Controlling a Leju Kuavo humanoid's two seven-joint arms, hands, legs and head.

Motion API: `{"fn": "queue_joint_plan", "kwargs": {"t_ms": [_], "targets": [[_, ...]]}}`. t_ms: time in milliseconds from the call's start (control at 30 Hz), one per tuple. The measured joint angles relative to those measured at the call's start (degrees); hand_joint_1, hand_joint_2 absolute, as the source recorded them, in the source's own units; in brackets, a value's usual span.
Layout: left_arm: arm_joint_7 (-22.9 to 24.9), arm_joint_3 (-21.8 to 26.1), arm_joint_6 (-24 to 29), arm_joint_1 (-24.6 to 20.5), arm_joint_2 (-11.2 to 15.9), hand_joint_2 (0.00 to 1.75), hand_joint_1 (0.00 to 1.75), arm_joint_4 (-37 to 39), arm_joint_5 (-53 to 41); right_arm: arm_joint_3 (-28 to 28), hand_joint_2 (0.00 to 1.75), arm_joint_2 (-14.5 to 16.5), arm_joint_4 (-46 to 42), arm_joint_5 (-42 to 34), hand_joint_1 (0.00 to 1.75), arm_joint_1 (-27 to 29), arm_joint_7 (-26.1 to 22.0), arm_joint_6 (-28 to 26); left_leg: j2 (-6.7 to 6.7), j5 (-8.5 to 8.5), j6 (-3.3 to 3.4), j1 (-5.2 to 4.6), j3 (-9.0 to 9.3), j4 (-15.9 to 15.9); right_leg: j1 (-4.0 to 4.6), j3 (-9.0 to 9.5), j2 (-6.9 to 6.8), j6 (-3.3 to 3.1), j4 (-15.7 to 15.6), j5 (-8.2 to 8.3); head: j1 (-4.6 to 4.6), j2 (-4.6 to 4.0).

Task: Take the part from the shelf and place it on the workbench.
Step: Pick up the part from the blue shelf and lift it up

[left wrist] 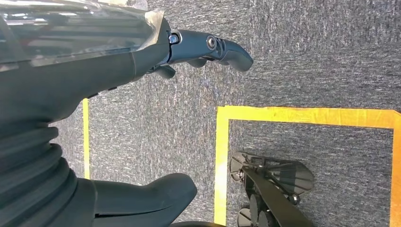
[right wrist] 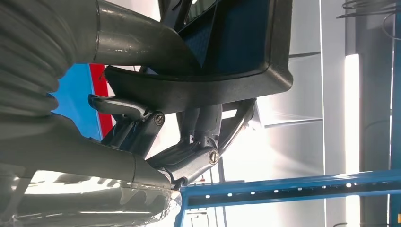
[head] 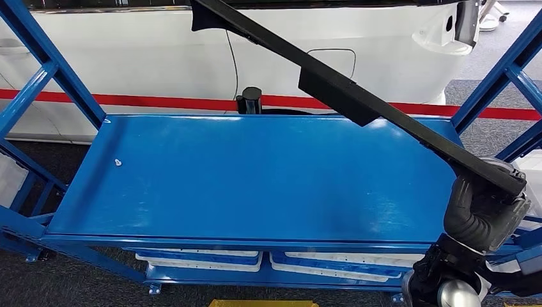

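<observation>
Blue steel shelving (head: 255, 179) stands before us on grey carpet, its broad top deck bare but for a small pale speck (head: 118, 162) near the left side, and behind it stands a white car body with a red stripe (head: 128, 100) running across. Under the deck we see 2 pale trays (head: 198, 259) lying side by side on the lower level. Our right hand (head: 482, 208) is at the right end of the deck, its fingers clamped around the near end of the part (head: 358, 102), a long black bar that slants up and away to the left, well above the deck and touching none of it. A blocky lug sits on the bar's underside about halfway along. From the right wrist view the dark fingers (right wrist: 198, 156) curl under the bar's moulded end (right wrist: 198, 90) while the thumb lies over it, though we cannot quite tell how much of the pad touches. Our left hand (left wrist: 142, 94) hangs over the carpet (left wrist: 307, 56) with its fingers (left wrist: 213, 49) and thumb (left wrist: 146, 198) spread apart and nothing between them. Yellow tape (left wrist: 302, 116) marks lines on the floor below it.
</observation>
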Motion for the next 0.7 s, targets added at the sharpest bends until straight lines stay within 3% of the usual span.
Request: {"fn": "queue_joint_plan", "kwargs": {"t_ms": [133, 200, 300, 367, 400, 467, 500, 567, 667, 700], "targets": [[-0.39, 0.29, -0.03, 0.11, 0.05, 1.75, 0.0, -0.2, -0.01, -0.01, 1.75, -0.03, -0.42, 0.15, 1.75, 0.6, -0.17, -0.23, 0.03, 0.37, 0.79, -0.01, 0.09, -0.26, -0.04, 0.07, 0.02, 0.57, -0.24, 0.24, -0.01, 0.0], [-0.7, 0.34, -0.05, 0.11, -0.02, 1.75, 0.0, -0.34, -0.02, -0.01, 1.75, -0.14, -0.89, 0.22, 1.75, 0.91, -0.26, -0.28, 0.23, 1.22, 1.4, 0.39, 0.44, -1.25, 0.15, -0.64, -0.03, 0.82, 1.12, -0.69, 0.12, 0.0], [-0.85, 0.36, -0.14, 0.14, -0.05, 1.75, 0.0, -0.48, -0.07, 0.0, 1.75, -0.33, -1.38, 0.26, 1.75, 1.46, -0.32, -0.14, 0.52, 1.72, 1.73, 0.72, 0.47, -1.81, 0.1, -4.78, -0.08, 0.41, 10.55, -5.24, 0.45, 0.0], [-0.87, 0.37, -0.43, 0.2, -0.05, 1.75, 0.0, -0.51, -0.13, 0.0, 1.75, -0.59, -1.57, 0.22, 1.75, 2.09, -0.21, 0.24, 0.59, 1.71, 1.68, 0.79, 0.4, -1.75, -0.17, -6.81, -0.1, 0.81, 15.57, -6.66, 0.46, 0.0], [-0.93, 0.37, -0.71, 0.22, -0.05, 1.75, 0.0, -0.53, -0.15, 0.0, 1.75, -0.75, -1.67, 0.14, 1.75, 2.35, -0.06, 0.66, 0.59, 1.67, 1.6, 0.89, 0.4, -1.68, -0.35, -6.39, -0.13, 1.36, 15.01, -6.03, 0.48, 0.0], [-1.09, 0.37, -1.34, 0.25, -0.03, 1.75, 0.0, -0.58, -0.22, 0.02, 1.75, -1.16, -1.95, -0.15, 1.75, 2.6, 0.6, 2.09, 0.56, 1.42, 1.1, 1.18, 0.38, -1.29, -0.86, -2.71, -0.3, 2.73, 8.02, -3.09, 0.48, 0.0], [-1.18, 0.37, -1.66, 0.27, 0.14, 1.75, 0.0, -0.61, -0.24, 0.08, 1.75, -1.45, -2.08, -0.32, 1.75, 2.63, 1.22, 3.29, 0.5, 1.21, 0.67, 1.23, 0.2, -1.0, -0.94, -0.62, -0.27, 3.04, 4.47, -1.93, 0.56, 0.0], [-1.33, 0.36, -2.15, 0.32, 0.44, 1.75, 0.0, -0.63, -0.26, 0.34, 1.75, -2.13, -2.25, -0.61, 1.75, 2.79, 2.6, 6.04, 0.34, 0.9, -0.19, 1.06, -0.18, -0.38, -0.92, 1.45, -0.04, 2.68, 0.81, -1.07, 0.64, 0.0], [-1.48, 0.36, -2.63, 0.38, 0.72, 1.75, 0.0, -0.66, -0.19, 0.96, 1.75, -3.1, -2.3, -1.27, 1.75, 3.1, 3.66, 10.02, 0.19, 0.69, -1.03, 1.02, -0.69, 0.24, -1.01, 0.95, 0.21, 1.28, 0.85, -1.32, 0.5, 0.0], [-1.5, 0.36, -2.57, 0.4, 0.78, 1.75, 0.0, -0.66, -0.12, 1.21, 1.75, -3.38, -2.3, -1.43, 1.75, 3.18, 3.66, 11.2, 0.22, -0.13, -1.28, 1.15, -1.12, 1.05, -1.11, 0.72, 0.18, 0.81, 0.87, -1.17, 0.38, 0.0]]}}
